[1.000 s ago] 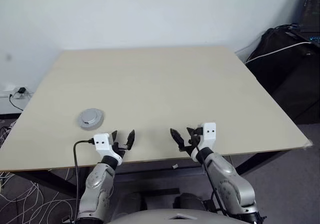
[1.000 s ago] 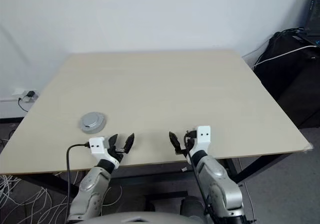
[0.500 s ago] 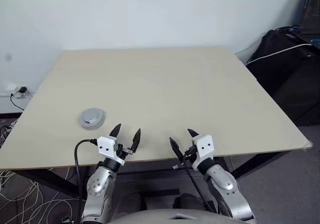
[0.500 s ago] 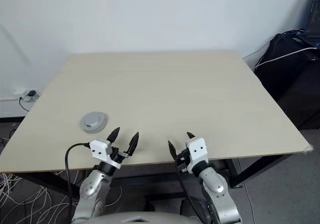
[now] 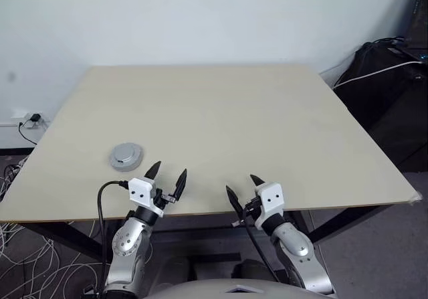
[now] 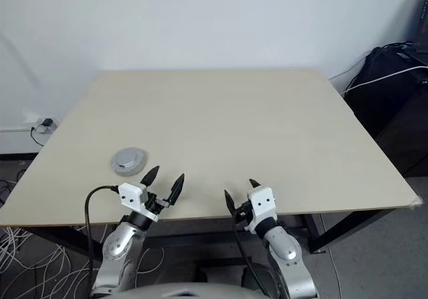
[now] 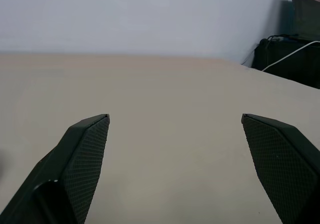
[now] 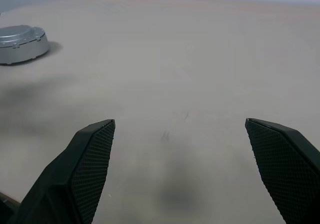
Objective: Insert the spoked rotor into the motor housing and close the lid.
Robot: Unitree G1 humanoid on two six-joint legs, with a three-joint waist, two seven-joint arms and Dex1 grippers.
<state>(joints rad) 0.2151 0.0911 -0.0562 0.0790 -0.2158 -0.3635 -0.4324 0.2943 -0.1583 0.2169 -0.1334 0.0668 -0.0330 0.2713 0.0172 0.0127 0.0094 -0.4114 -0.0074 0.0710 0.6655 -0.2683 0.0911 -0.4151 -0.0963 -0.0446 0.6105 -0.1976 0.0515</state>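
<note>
A single round silver-grey metal piece (image 5: 126, 156) is seen lying flat on the table (image 5: 221, 118), near its front left corner, and it is judged to be the closed motor with the lid seated on top, since neither a loose spoked wheel nor a copper-wound part is to be found anywhere on the surface. In the right wrist view the piece (image 8: 20, 43) is shown as a low, squat drum with a smooth cast-looking face, a slightly raised top and small lugs around its rim, so it is likely to be hard, rigid and fairly heavy for its size. The left gripper (image 5: 166, 179) is held just above the front edge of the table, near the metal piece but not touching it, with its two black fingers spread wide and nothing between them. The right gripper (image 5: 242, 188) is held near the front edge too, well apart from the piece, equally wide open and empty. This posture, with both arms drawn back and clear of the part, would fit a job that is finished, though whether the lid is fully seated cannot be told. The fingertips (image 7: 82, 149) are seen to be wedge-shaped with a fine cross-hatched grip texture. The tabletop is a pale, matte, smooth board.
</note>
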